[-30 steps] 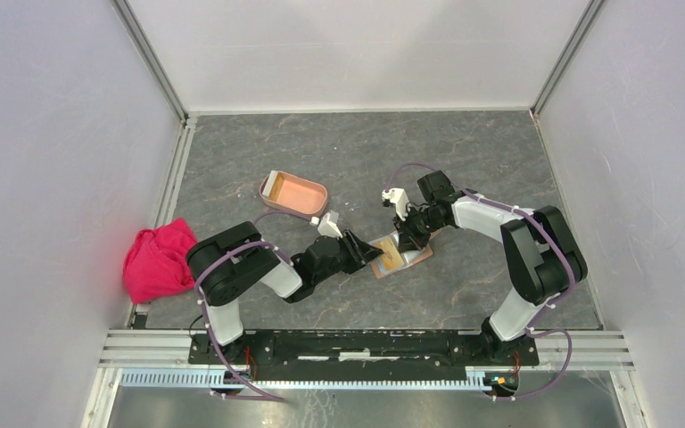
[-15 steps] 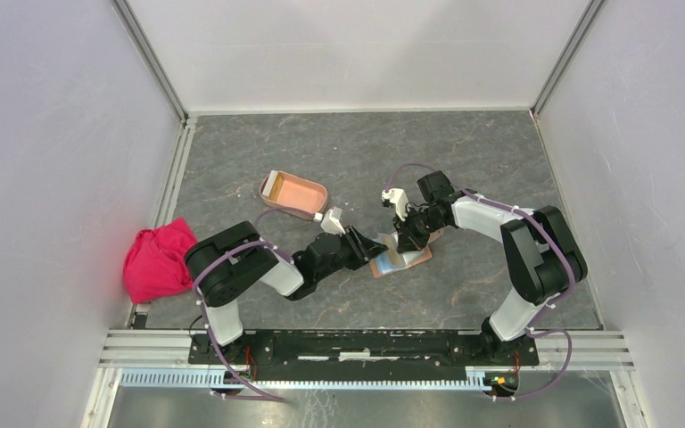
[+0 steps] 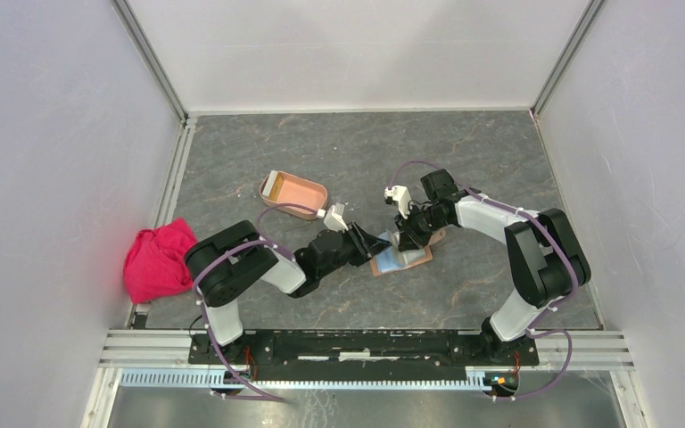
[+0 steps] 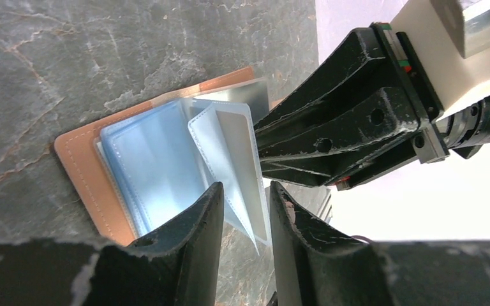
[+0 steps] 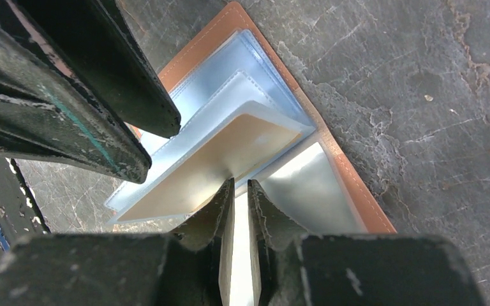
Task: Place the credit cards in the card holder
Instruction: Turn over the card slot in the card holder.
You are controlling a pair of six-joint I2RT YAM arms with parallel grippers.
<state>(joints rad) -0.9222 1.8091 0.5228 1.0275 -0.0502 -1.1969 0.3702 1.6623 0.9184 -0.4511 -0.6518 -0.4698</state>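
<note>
While right gripper (image 5: 240, 185) pinches sleeve (image 5: 217, 153), left gripper (image 4: 245, 189) gapes.

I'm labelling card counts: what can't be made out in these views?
- Top view: card holder contents, too small; an orange patch may be a card.
- Top view: wallet mostly hidden by left gripper and right gripper.
- Left wrist view: clear sleeves glare; cards inside unreadable.
- Right wrist view: the fingers hide whether a sleeve is pinched.

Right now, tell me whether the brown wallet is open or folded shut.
Open: the wallet lies flat on the table, clear sleeves fanned above it, one pinched by the right gripper.
</note>
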